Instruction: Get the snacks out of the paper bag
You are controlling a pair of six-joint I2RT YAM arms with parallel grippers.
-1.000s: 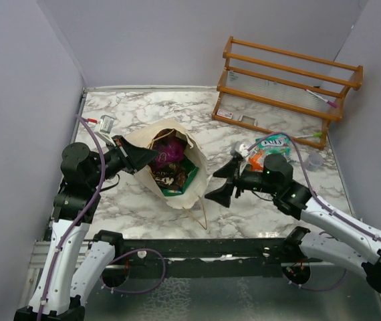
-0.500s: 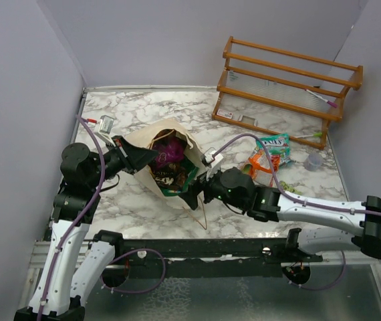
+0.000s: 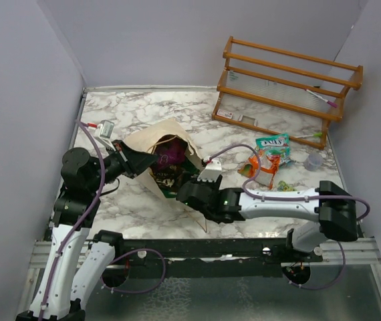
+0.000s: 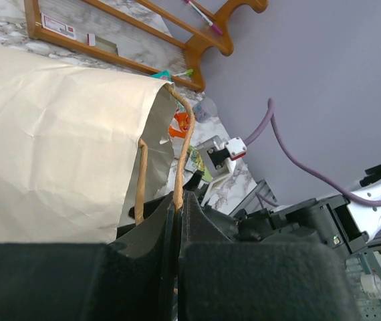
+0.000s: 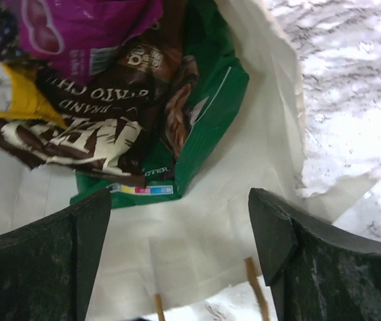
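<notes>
In the top view we see the paper bag (image 3: 152,139) on the marbled surface (image 3: 137,107), left of centre, its mouth open toward the camera. The left hand (image 3: 147,160) is at the bag's left rim. The right hand (image 3: 182,189) is at the lower edge of the mouth. Inside the bag a magenta packet (image 3: 170,152) lies above a dark brown packet (image 3: 166,178). Right of centre, apart from the bag, a green-and-white packet (image 3: 274,143), an orange packet (image 3: 257,160) and a light-green packet (image 3: 285,185) lie on the surface near a clear cup (image 3: 315,160). A wooden rack (image 3: 291,80) stands at the upper right.

In the left wrist view we see the left hand clenched on the bag's brown cord handle (image 4: 182,154), which runs up from between its pressed fingers. The bag's cream wall fills the left of the frame.

In the right wrist view we look into the bag's mouth. The right hand is released, its fingers spread wide at the lower corners with nothing between them. A green packet (image 5: 207,114) lies just beyond them, under the brown one, and a yellow packet (image 5: 7,100) shows at the left edge.
</notes>
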